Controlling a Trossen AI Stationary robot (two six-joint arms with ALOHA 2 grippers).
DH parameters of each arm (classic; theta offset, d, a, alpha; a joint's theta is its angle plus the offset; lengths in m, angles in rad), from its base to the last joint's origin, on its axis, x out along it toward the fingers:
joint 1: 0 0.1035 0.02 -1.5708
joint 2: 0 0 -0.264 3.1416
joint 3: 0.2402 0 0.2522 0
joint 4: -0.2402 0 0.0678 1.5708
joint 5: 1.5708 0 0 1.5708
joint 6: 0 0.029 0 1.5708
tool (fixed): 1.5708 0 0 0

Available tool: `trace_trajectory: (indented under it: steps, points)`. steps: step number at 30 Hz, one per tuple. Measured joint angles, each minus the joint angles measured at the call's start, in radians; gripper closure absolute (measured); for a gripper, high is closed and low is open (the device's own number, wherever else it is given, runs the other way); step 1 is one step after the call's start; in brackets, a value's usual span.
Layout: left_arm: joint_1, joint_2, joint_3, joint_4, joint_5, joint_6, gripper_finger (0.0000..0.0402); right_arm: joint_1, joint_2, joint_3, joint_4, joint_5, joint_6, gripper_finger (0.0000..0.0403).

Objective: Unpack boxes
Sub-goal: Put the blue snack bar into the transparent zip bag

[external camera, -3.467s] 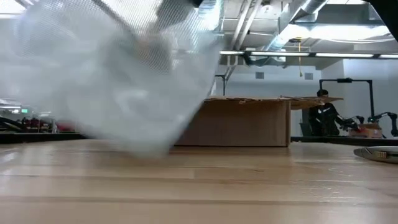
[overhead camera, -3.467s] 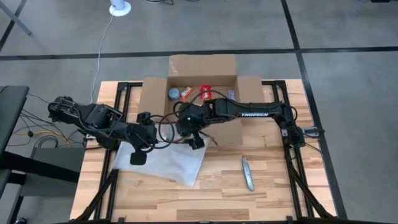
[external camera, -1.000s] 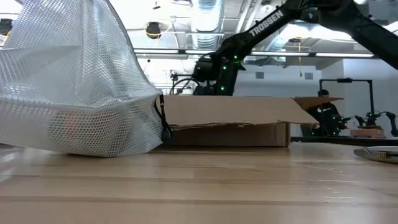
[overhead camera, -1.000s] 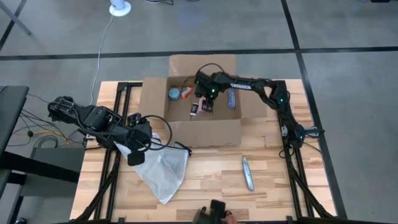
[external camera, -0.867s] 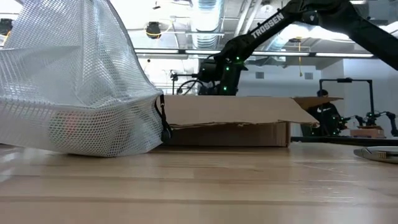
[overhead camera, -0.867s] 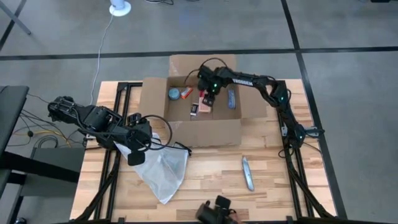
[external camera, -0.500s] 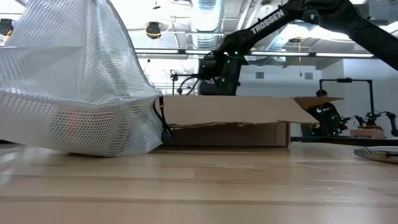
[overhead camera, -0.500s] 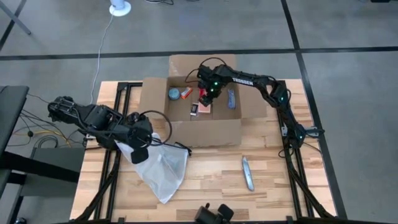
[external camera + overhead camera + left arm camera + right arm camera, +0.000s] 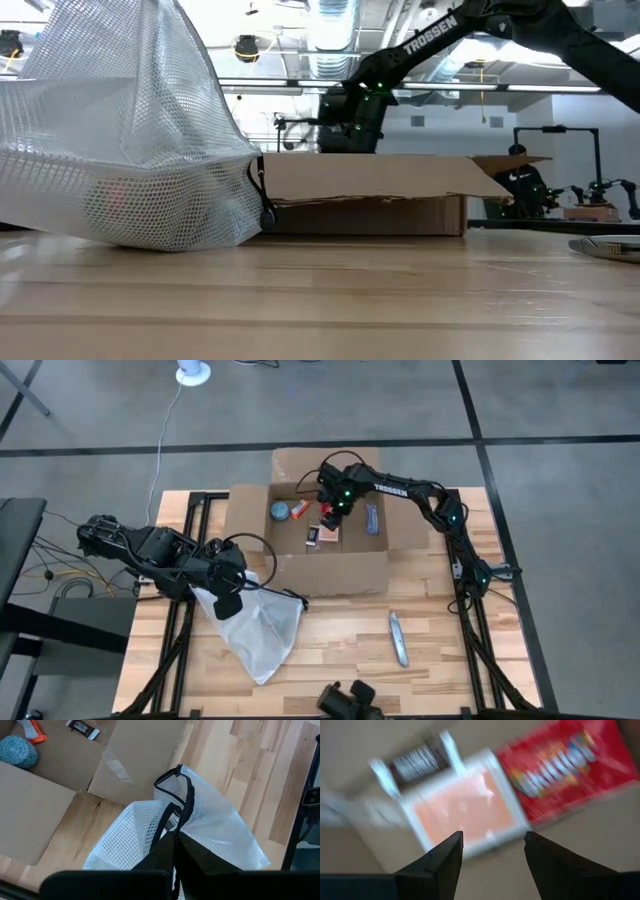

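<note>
— How were the fingers set?
— The right gripper (image 9: pixel 492 851) was spread wide above packets inside the open box (image 9: pixel 318 550) at the table's far side. The left gripper (image 9: pixel 175 851) was clamped on the mesh bag (image 9: pixel 258 628).

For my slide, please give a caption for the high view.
Right end effector reaches into open cardboard box; left end effector holds mesh bag.
</note>
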Motion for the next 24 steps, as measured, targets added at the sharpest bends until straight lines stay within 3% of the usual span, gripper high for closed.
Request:
trace_trajectory:
  steps: [9, 15, 24]
  points:
    - [0.000, 0.000, 0.000, 0.000, 0.000, 0.042, 0.0402, -0.072, -0.001, -0.002, -0.295, 0.177, -0.130, 0.0207]
    - [0.000, 0.000, 0.000, 0.000, -0.001, 0.075, 0.0402, -0.104, -0.002, -0.040, -0.309, 0.231, -0.149, 0.0207]
    - [0.000, 0.000, 0.000, 0.001, 0.000, 0.096, 0.0402, -0.115, -0.013, -0.178, -0.196, 0.282, -0.099, 0.0207]
